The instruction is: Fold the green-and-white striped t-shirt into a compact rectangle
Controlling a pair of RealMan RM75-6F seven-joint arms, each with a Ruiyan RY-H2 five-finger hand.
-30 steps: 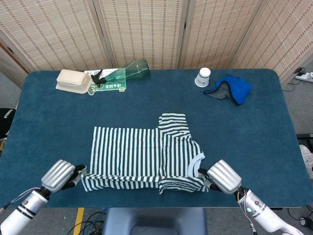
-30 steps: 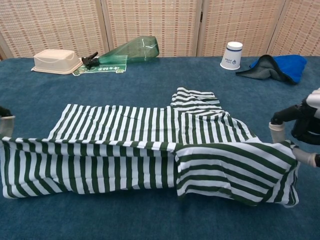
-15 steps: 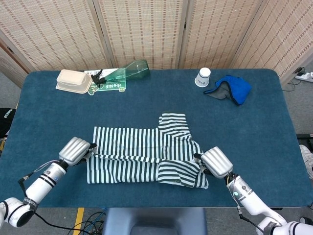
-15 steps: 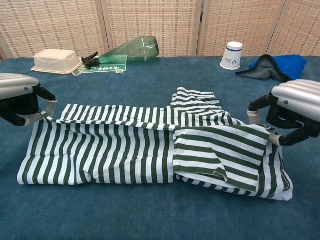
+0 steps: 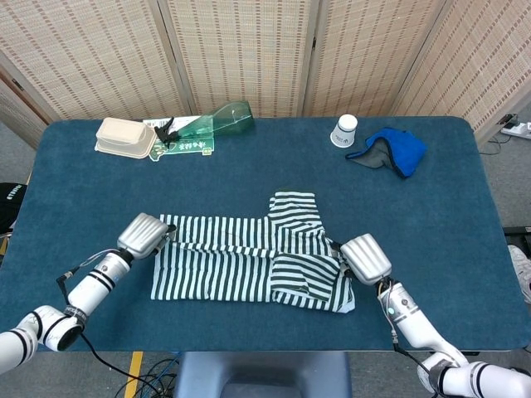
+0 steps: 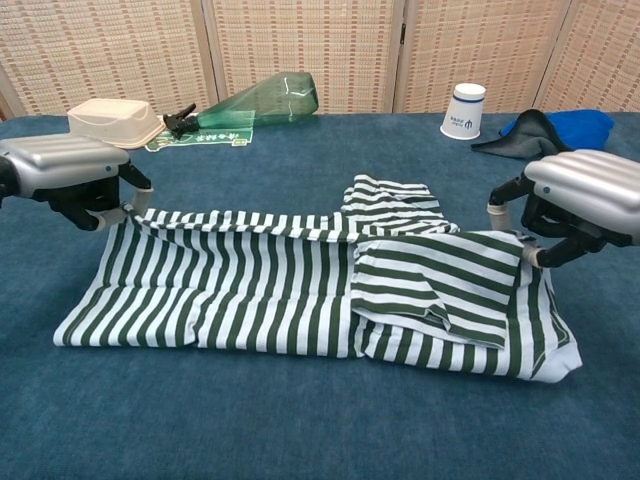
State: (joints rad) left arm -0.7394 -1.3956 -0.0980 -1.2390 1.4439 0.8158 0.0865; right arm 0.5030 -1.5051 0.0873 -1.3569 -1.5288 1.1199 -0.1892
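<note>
Here, one t-shirt; left hand and right hand each pinch its edge.

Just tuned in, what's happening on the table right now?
Both hands are partway through folding the striped t-shirt lengthwise. The left hand grips one end of the near edge and the right hand the other, holding that edge doubled over the shirt's far side. One sleeve still sticks out at the back. The shirt is not a compact rectangle yet.
</note>
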